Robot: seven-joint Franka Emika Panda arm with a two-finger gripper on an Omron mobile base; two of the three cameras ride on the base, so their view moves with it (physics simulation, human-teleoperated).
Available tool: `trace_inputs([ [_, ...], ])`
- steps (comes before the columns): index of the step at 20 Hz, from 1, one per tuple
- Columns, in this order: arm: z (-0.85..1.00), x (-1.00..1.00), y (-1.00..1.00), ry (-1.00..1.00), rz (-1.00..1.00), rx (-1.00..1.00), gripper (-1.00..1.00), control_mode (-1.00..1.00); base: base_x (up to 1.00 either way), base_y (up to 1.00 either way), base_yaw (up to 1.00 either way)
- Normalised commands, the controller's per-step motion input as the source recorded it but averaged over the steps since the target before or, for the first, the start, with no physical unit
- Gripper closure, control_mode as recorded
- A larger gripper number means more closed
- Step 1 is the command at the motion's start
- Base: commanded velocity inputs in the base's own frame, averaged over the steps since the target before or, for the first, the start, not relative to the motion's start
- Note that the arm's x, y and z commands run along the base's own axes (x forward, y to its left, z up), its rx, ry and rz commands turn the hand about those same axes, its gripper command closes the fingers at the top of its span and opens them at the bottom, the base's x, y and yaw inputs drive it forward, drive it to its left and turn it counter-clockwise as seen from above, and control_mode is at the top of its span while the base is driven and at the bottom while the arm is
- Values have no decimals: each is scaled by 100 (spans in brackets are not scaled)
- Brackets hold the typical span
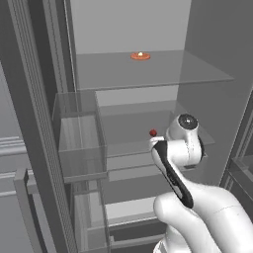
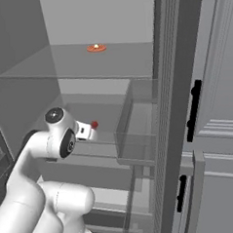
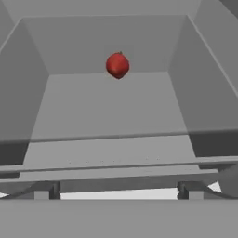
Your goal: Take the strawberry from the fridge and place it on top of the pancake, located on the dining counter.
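We look into the open fridge [image 1: 207,59], its pale grey walls and glass shelves filling most of both base views. The strawberry [image 3: 117,64], small and red, sits on the middle shelf [image 1: 128,123] about midway back; in the hand view it lies in the upper centre of the frame, well forward of the rear wall, and in the left base view it shows as a red dot [image 1: 153,133] just above and left of the arm's wrist. In the right base view we see it [image 2: 94,124] at centre left, just right of the white hand. Our arm [image 1: 197,207] rises from the lower right of the left base view, its wrist turned toward the shelf, the hand reaching in at shelf height but well short of the fruit. The jaws stand wide apart and hold nothing; their tips [image 3: 46,191] show as small grey blocks at the lower left and lower right of the hand view, with the strawberry far ahead between them. On the top shelf [image 1: 148,71], in the upper centre of both base views, sits a small flat orange thing [image 1: 140,56] with a pale spot on it; we cannot tell what it is. A clear door bin [image 1: 79,143] hangs at centre left of the left base view, and a dark handle [image 2: 193,109] shows on the right of the right base view.
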Motion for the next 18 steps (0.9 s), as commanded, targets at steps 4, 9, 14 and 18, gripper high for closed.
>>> trace_inputs([
  [4,9,63,-2,-6,-2,0,-100,-100,0,0,0],
  [9,18,70,0,16,0,0,-100,-100,0,0,0],
  [14,-4,66,-3,3,0,0,-100,-100,0,0,0],
  [18,-12,50,0,0,0,0,-100,-100,0,0,0],
])
